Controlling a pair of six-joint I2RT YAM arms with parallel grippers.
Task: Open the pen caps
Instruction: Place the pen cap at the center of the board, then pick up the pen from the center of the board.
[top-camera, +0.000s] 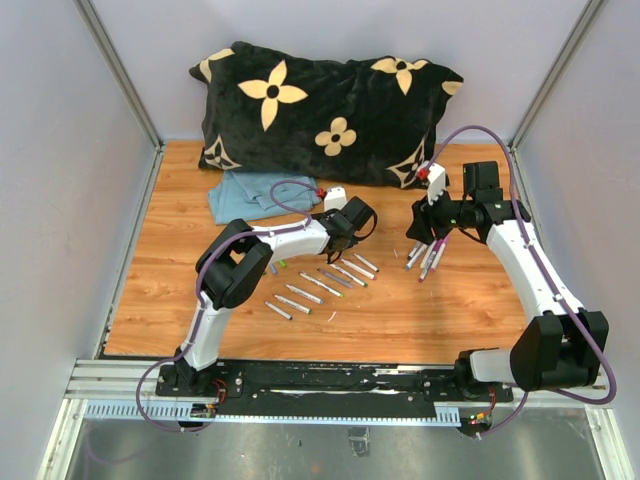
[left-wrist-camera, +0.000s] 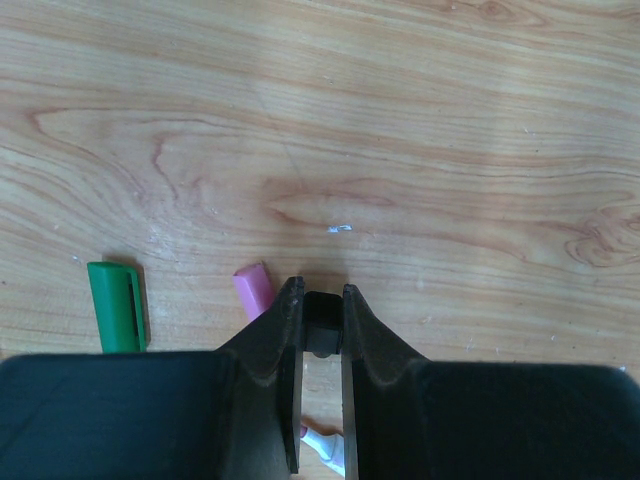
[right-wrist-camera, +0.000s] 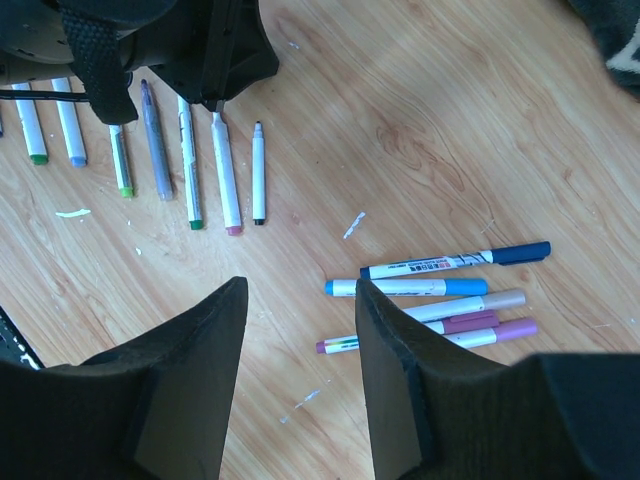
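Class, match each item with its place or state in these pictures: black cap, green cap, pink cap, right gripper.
Items: A black cap; B green cap; C pink cap; D right gripper.
States: 1 open, holding nothing; 2 clamped in the left gripper; 3 lying apart, far left in the left wrist view; 4 lying right beside the left gripper.
Pairs: A-2; B-3; C-4; D-1.

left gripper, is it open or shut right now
Shut: in the left wrist view the left gripper clamps a small black plastic cap between its two dark jaws.
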